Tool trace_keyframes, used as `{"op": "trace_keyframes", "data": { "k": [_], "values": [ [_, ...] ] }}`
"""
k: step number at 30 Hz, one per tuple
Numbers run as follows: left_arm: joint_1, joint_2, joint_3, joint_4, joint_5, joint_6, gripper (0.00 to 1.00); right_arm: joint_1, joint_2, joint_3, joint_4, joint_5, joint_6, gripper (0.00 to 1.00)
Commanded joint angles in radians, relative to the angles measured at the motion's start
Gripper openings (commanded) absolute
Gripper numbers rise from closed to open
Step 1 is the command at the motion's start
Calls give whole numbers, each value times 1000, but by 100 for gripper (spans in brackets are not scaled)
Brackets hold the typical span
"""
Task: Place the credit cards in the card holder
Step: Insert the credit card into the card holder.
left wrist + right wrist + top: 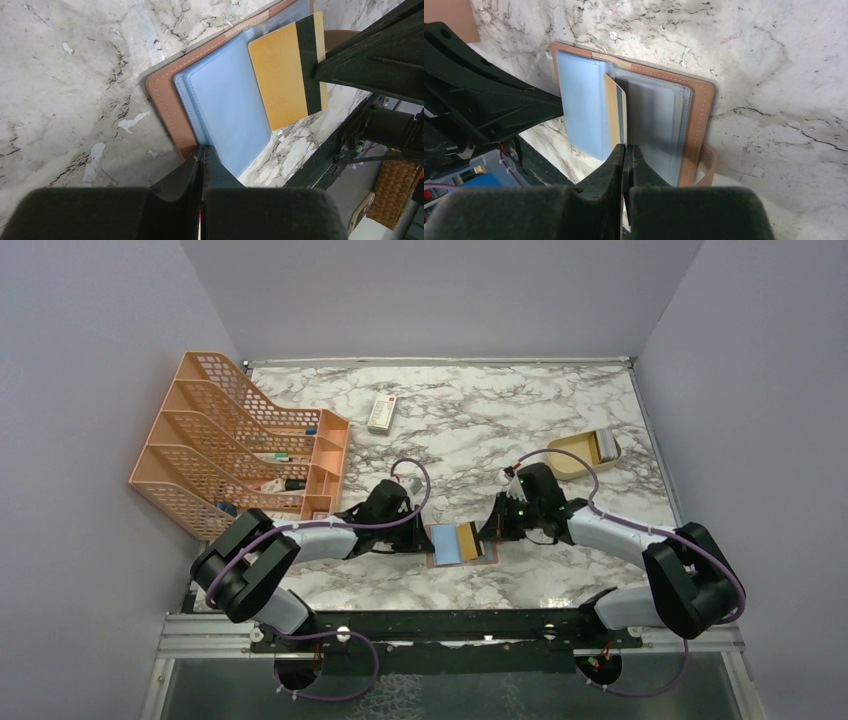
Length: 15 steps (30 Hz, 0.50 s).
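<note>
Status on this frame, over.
Left gripper shut on card holder sleeve. Right gripper shut on gold card, over open holder. Nothing in the way.

Black joints [245, 572], pale links [322, 538], purple cables [410, 460]

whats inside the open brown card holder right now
The open brown leather-like card holder holds pale blue plastic sleeves. A gold-yellow card with a dark stripe, pinched by the right gripper, lies over them. Whether other cards sit in the sleeves is hidden.
</note>
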Motion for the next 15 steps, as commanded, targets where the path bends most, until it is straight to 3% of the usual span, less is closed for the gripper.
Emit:
{"op": "trace_keyframes", "data": {
  "k": [1, 15],
  "values": [
    [-7, -11, -21, -18, -42, 6, 0, -3, -26, -16, 5, -12, 2, 1],
    [-10, -15, -21, -26, -67, 20, 0, -29, 48, -19, 72, -59, -58, 1]
  ]
}}
